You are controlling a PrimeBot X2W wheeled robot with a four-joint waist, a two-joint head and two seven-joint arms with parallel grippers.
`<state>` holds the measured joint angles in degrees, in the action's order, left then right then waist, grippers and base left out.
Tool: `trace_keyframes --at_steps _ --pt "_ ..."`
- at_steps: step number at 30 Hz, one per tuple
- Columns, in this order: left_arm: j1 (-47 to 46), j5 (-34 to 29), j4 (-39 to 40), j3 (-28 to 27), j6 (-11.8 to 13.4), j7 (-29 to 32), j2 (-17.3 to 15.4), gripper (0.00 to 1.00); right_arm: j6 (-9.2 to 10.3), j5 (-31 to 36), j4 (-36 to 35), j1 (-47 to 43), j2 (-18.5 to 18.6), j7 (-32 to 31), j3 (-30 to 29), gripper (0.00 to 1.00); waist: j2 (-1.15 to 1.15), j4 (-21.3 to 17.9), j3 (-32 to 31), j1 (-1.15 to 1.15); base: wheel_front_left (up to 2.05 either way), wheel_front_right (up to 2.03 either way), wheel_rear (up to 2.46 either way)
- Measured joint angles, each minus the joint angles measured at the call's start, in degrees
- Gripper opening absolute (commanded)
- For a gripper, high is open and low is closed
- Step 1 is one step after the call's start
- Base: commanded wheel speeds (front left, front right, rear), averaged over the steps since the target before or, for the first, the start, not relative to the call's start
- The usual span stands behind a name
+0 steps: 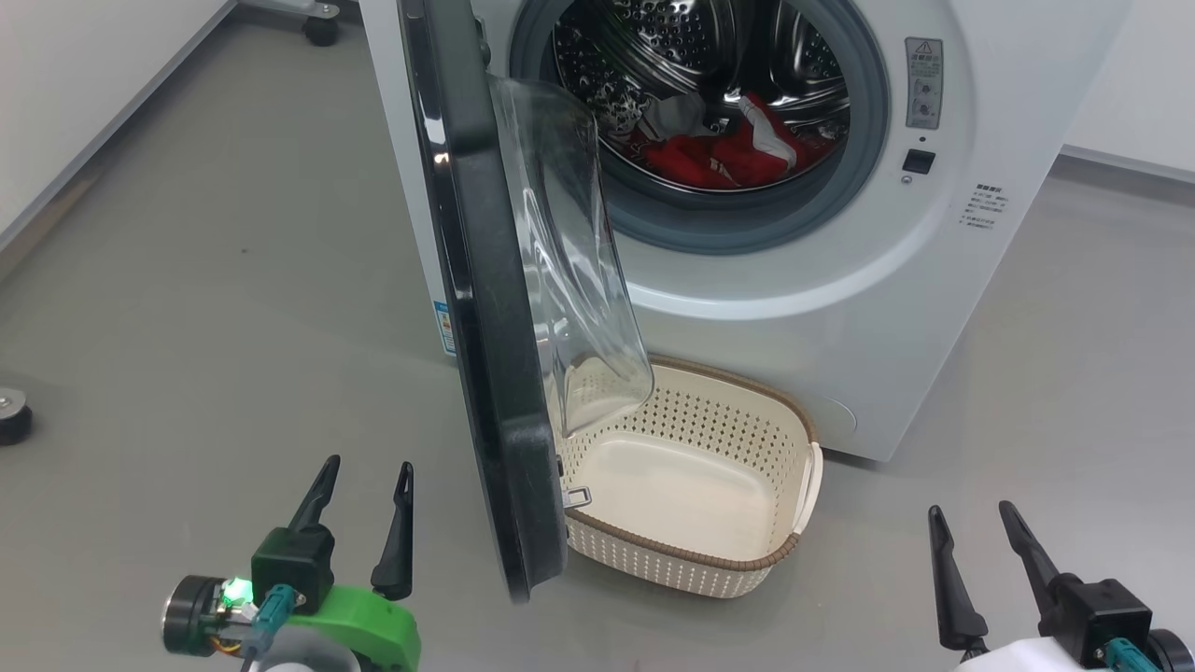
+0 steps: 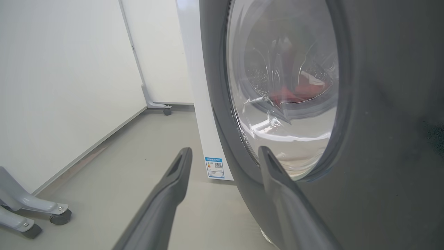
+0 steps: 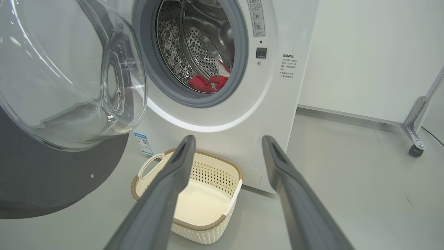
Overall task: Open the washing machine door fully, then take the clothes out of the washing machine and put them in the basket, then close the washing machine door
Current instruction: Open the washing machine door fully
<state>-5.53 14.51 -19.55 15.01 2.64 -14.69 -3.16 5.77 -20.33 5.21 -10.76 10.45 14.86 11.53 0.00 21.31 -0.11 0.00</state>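
Facing you stands the washing machine (image 1: 840, 308), a white front-loader with its drum mouth uncovered. The washing machine door (image 1: 485, 373) is swung out on its left-hand hinge and meets the head camera nearly edge-on, so by my reading it is wide open and needs no more swing. Treat it as stiff and fairly heavy. It will turn only about the hinge, its glossy black rim looks slippery, and the clear dome is smooth and the more fragile part. Push or hook the rim near the free lower edge, never the glass. The basket (image 1: 691, 560) sits on the floor against the machine's front, empty, its left end under the door's dome. It looks light enough to slide if you bump it. The clothes (image 1: 719, 159) lie heaped low in the drum, red and white. They should be soft, limp and light, likely to drape and catch on the gasket, so pinch a raised fold atop the heap. Your left gripper (image 1: 368, 463) hangs low just beside the door's outer face, fingers spread and holding nothing. Your right gripper (image 1: 970, 509) waits low at the right, well apart from the basket, likewise spread and empty.
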Motion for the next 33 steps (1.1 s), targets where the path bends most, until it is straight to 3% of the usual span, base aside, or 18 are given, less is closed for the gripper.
trace_keyframes --at_steps 18,19,20,21,22,33 --pt "0.3 0.0 -0.1 -0.4 -0.4 0.0 0.0 1.00 0.01 2.9 -0.8 -1.5 -2.0 0.0 -0.2 1.00 0.00 -0.6 -0.7 0.00 0.00 0.00 0.00" --pt "0.3 0.0 -0.2 -0.4 -0.4 0.0 0.0 0.81 0.01 2.9 -0.8 -1.5 -2.1 0.0 -0.3 1.00 0.00 -0.6 -0.7 0.00 0.00 0.00 0.00" --pt "0.3 0.0 -0.2 -0.4 -0.4 0.0 0.0 0.47 0.00 2.9 -0.8 -1.5 -2.2 0.0 -0.4 1.00 0.00 -0.6 -0.8 0.00 0.00 0.00 0.00" --pt "0.3 0.0 -0.2 -0.4 -0.4 0.0 0.0 0.47 0.00 2.9 -0.8 -1.5 -2.2 0.0 -0.4 1.00 0.00 -0.6 -0.8 0.00 0.00 0.00 0.00" --pt "0.3 0.0 -0.4 -0.4 -0.5 0.0 0.0 0.00 0.00 3.1 -0.8 -1.5 -2.4 0.0 -0.5 1.00 0.00 -0.6 -0.9 0.00 0.00 0.00 0.00" --pt "0.3 0.0 -0.7 -0.6 -0.9 0.0 0.0 0.00 -0.16 3.9 -0.9 -1.7 -3.1 0.0 -1.1 1.00 0.00 -0.6 -1.1 0.00 0.00 0.00 0.00"
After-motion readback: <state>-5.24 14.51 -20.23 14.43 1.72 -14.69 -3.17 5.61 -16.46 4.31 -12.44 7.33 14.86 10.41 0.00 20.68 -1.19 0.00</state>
